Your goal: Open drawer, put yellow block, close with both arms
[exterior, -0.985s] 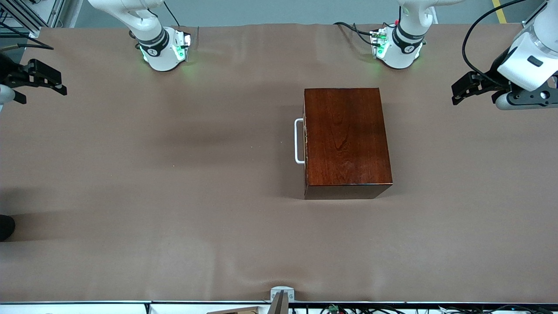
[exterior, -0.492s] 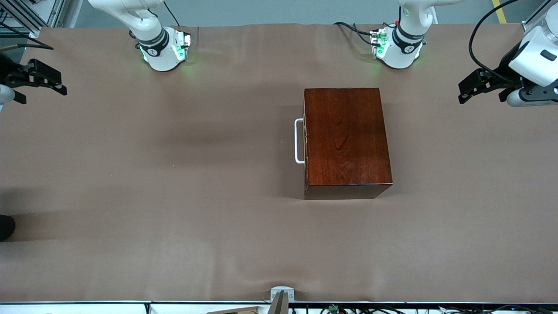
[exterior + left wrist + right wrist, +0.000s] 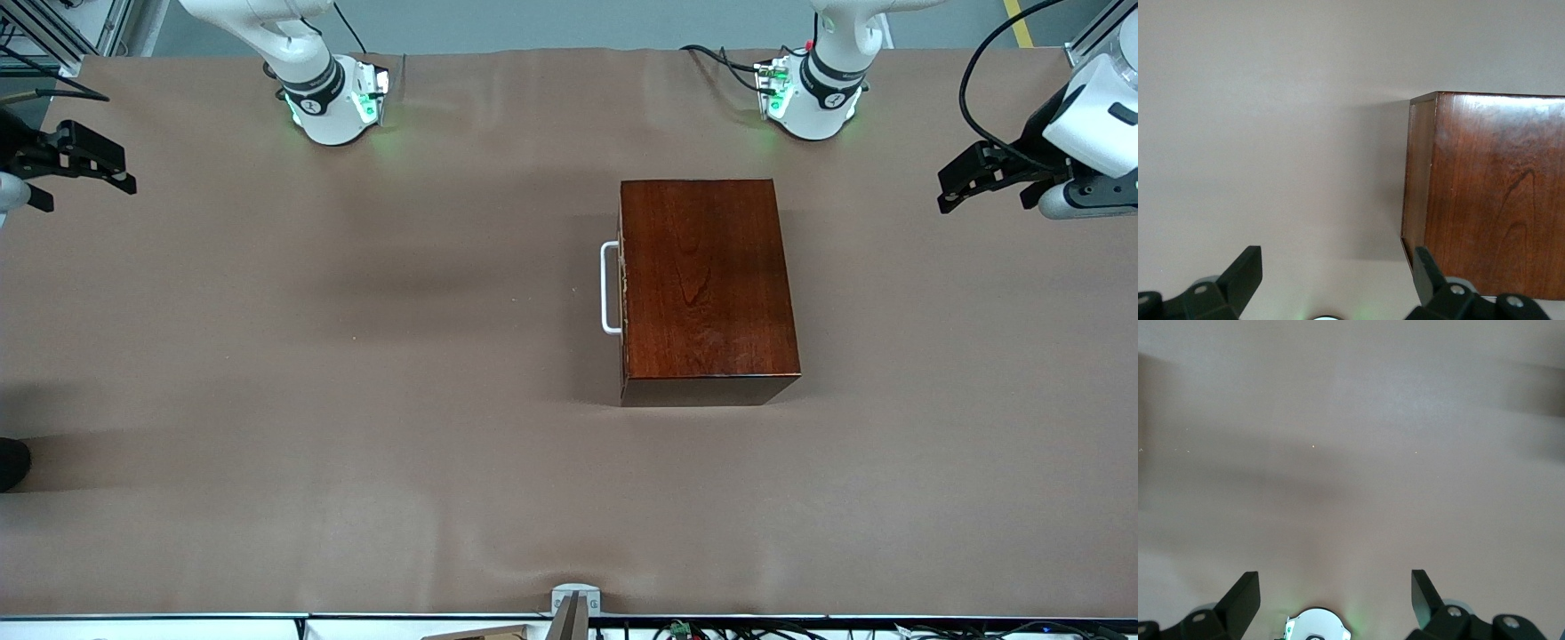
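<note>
The dark mahogany box (image 3: 707, 289) stands on the table near the left arm's base. Its drawer is shut, and the white bar handle (image 3: 609, 287) faces the right arm's end of the table. The yellow block is out of view. My left gripper (image 3: 956, 185) is open and empty, up over the left arm's end of the table, away from the box. In the left wrist view the open gripper (image 3: 1336, 263) looks at a corner of the box (image 3: 1491, 193). My right gripper (image 3: 107, 164) is open and empty over the right arm's end; the right wrist view (image 3: 1336, 587) shows bare cloth and a green-lit arm base at its bottom edge.
A brown cloth (image 3: 356, 400) covers the whole table. The two green-lit arm bases (image 3: 333, 102) (image 3: 809, 98) stand along the edge farthest from the front camera. A small grey bracket (image 3: 573, 600) sits at the nearest edge.
My left gripper has drawn a little farther out toward the left arm's end of the table. The right arm and the box have not moved.
</note>
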`<state>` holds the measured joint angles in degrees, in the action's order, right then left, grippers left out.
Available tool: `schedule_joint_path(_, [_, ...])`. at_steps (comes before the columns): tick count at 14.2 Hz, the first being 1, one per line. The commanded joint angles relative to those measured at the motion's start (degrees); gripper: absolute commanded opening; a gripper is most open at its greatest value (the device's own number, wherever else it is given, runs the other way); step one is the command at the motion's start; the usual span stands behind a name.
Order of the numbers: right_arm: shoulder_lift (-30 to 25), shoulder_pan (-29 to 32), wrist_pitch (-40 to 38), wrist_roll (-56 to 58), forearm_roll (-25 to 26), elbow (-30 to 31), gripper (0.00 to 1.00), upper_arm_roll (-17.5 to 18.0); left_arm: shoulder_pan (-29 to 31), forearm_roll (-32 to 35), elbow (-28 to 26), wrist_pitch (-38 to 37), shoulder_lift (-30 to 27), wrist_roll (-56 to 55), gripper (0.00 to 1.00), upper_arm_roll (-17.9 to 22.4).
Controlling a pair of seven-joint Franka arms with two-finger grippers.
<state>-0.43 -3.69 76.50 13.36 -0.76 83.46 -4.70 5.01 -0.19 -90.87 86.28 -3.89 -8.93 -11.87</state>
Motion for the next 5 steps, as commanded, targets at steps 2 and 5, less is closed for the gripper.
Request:
schedule_joint_path(2, [-0.4,-0.1,-0.3,-0.2,0.0,-0.1,1.00,0.0,0.7,1.2,1.8,-1.6,0.7,0.1,1.00,-0.6])
schedule_joint_path(5, [-0.4,-0.1,-0.4,-0.2,0.1,-0.1,1.00,0.0,0.7,2.9,1.8,-1.6,0.6,0.1,1.00,-0.6])
